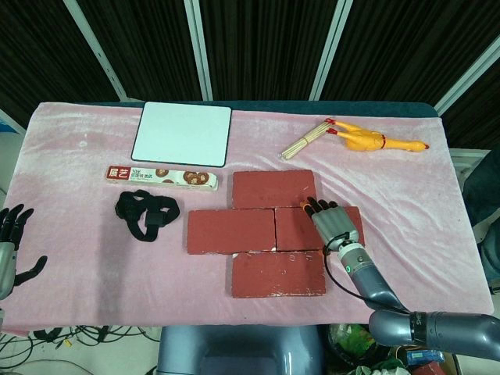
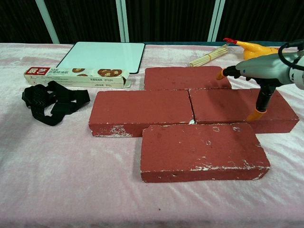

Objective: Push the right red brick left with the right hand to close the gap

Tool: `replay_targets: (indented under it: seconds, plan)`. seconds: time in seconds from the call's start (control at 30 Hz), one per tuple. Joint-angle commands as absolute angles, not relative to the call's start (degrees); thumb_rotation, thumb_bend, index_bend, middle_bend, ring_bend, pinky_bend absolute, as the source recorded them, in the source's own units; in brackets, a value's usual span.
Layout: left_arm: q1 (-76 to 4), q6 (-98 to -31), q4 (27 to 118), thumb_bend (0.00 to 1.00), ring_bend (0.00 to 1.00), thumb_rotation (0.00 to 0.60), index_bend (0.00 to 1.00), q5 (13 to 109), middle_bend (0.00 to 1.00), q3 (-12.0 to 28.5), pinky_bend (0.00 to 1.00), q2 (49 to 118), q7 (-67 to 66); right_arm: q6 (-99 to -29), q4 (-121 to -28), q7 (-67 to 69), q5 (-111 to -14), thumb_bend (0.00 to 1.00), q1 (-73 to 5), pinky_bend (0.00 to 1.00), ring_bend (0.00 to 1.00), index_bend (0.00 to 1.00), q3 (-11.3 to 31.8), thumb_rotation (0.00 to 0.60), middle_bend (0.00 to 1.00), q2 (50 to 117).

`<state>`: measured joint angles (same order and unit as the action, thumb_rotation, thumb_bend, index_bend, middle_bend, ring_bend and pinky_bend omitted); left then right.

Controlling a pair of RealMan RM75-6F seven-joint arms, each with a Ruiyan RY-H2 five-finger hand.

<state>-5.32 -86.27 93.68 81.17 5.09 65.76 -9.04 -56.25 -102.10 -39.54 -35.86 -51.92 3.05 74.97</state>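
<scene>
On the pink cloth | right red brick (image 2: 240, 110) butts end-to-end against middle brick (image 2: 141, 110), gap looks closed | right hand (image 1: 334, 224) lies over the brick, fingers spread and letting go, gripping nothing, suited to shoving | left hand (image 1: 9, 248) open, idle at table edge

Bare pink velvet cloth (image 1: 406, 195) lies open right of the rectangular red brick cluster (image 1: 266, 230). A yellow rubber chicken (image 1: 373, 141) and bundled wooden sticks (image 1: 306, 141) occupy the far side; a black strap (image 1: 147, 213) lies left.

Red bricks (image 1: 258, 226), pink tablecloth (image 1: 70, 156), white board (image 1: 183, 133), yellow rubber chicken (image 1: 371, 141), black strap (image 1: 146, 213)
</scene>
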Motion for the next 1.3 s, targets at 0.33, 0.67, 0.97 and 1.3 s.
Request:
replay_targets:
  seconds: [0.33, 0.67, 0.97, 1.3]
  plan:
    - [-5.3, -86.5, 93.6, 0.24, 0.0, 0.6, 0.11, 81.4, 0.06, 5.1, 0.0, 65.7, -8.5, -62.6, -100.6, -40.8, -43.8, 0.0, -50.9, 0.16, 0.09, 0.0, 3.2, 0.6, 0.0, 71.1]
    - [-5.1, -86.9, 94.4, 0.24, 0.0, 0.6, 0.11, 81.6, 0.05, 5.2, 0.0, 65.4, -8.1, -86.8, -99.6, -34.6, -69.1, 0.0, -35.7, 0.16, 0.09, 0.0, -4.3, 0.6, 0.0, 64.2]
    - [-4.8, -86.7, 96.4, 0.24, 0.0, 0.6, 0.11, 82.3, 0.05, 4.4, 0.0, 64.5, -7.5, -103.3, -87.8, -33.4, -78.4, 0.02, -19.1, 0.16, 0.09, 0.0, -9.8, 0.6, 0.0, 71.0]
    - [-4.6, -86.6, 96.9, 0.24, 0.0, 0.6, 0.11, 84.4, 0.05, 3.3, 0.0, 63.9, -5.0, -101.6, -76.9, -28.2, -78.2, 0.05, -12.8, 0.16, 0.08, 0.0, -9.0, 0.6, 0.0, 76.6]
